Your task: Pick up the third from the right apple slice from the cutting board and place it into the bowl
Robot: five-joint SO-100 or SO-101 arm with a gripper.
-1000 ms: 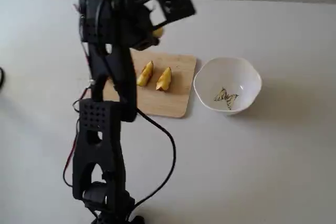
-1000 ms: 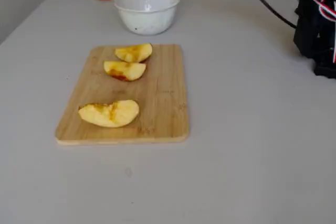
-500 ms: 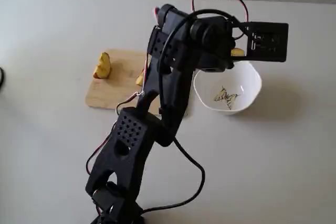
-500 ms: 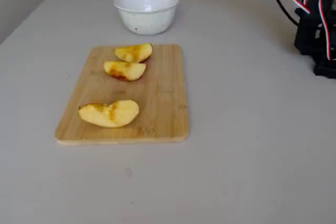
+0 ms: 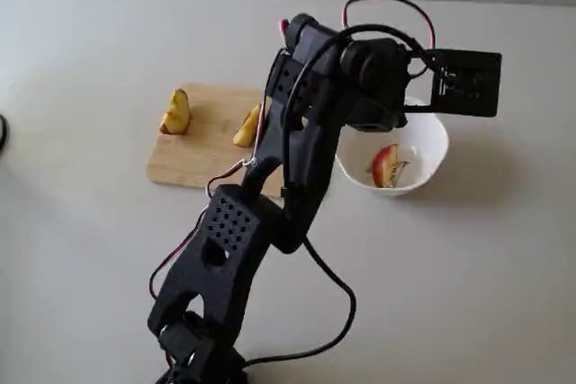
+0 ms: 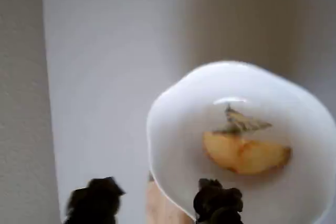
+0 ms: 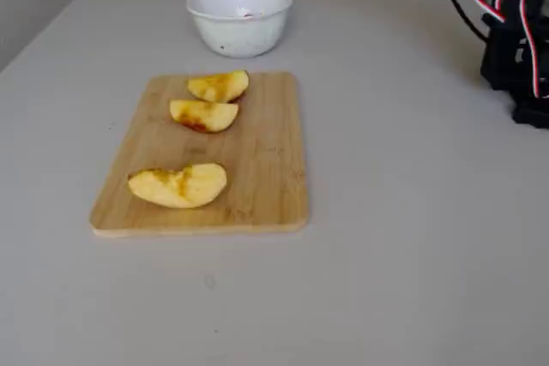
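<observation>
Apple slice (image 6: 245,153) lies inside the bowl (image 6: 173,129), and you can see it in the wrist view resting on the bowl's floor just below the butterfly print (image 6: 240,121), touching the print's lower edge and clear of the wavy rim on every side. In a fixed view the same slice (image 5: 385,166) shows a reddish skin edge and sits near the bowl's (image 5: 432,164) centre. Your gripper (image 6: 155,203) hangs over the bowl's far rim with its two dark fingertips (image 6: 216,200) spread apart and nothing between them; one tip sits over the rim, the other out over bare table (image 6: 105,77) beside the bowl. From the bowl, the cutting board (image 7: 266,169) lies just to one side, its short edge close to the bowl's wall but not touching, as you can see in the low fixed view. Three wedges remain on the board: one (image 7: 218,86) nearest the bowl, a second (image 7: 203,115) just beyond it, and a larger one (image 7: 177,186) farthest from the bowl, near the board's far end. On the bowl's other sides the table is open, and the board's long right edge has free tabletop beside it up to the arm base (image 7: 519,49).
</observation>
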